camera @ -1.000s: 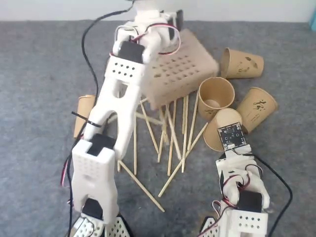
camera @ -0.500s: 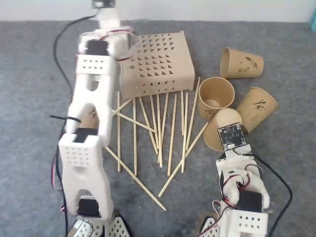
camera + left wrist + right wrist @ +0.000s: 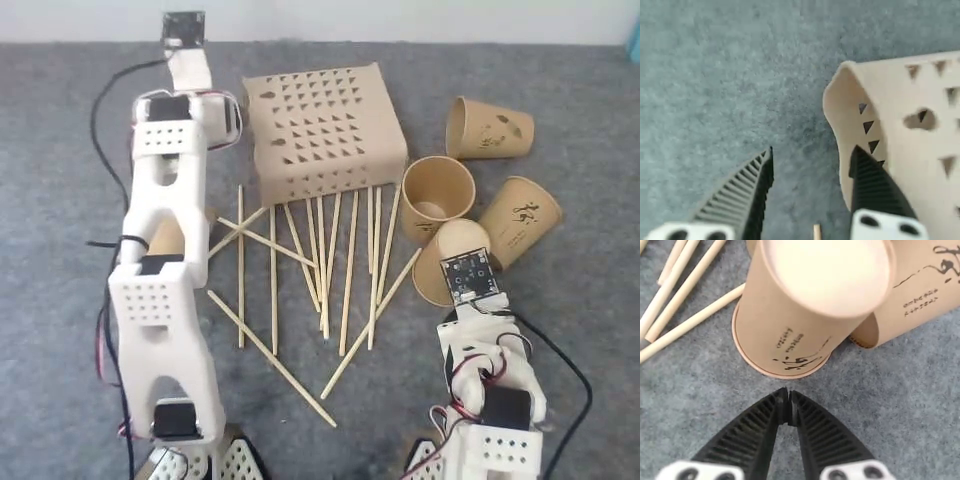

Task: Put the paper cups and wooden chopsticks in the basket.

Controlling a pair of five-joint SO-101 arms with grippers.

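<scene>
Cardboard basket (image 3: 325, 130): far centre of the grey tabletop (image 3: 60, 140). Perforated faces show and the opening isn't visible. Looks tipped or overturned, can't tell which.
Chopsticks (image 3: 322, 265): loose fan just near of the basket, far ends at its near edge, none inside.
Cups, right side: upright cup (image 3: 437, 198) by the basket's near-right corner. Inverted cup (image 3: 805, 310) is nearer, rim down. Far tipped cup (image 3: 492, 128) and near tipped cup (image 3: 520, 215) lie on their sides farther right.
Left-side cup (image 3: 168, 238): partly hidden behind the left arm.
Left claw (image 3: 813, 150): apart, empty, just left of the basket at one of its left corners. One finger is against or just beside the wall, contact unclear.
Right claw (image 3: 788, 393): together, empty, just near of the inverted cup, not touching.
Handling, cups: light thin paper, probably crushes easily. Pinch the rim wall, or the body with a soft squeeze.
Handling, chopsticks: light, stiff, thin, likely to roll. Pinch across mid-length, one or two at a time.
Handling, basket: light, likely slides or tips under a push. Take a wall edge.
</scene>
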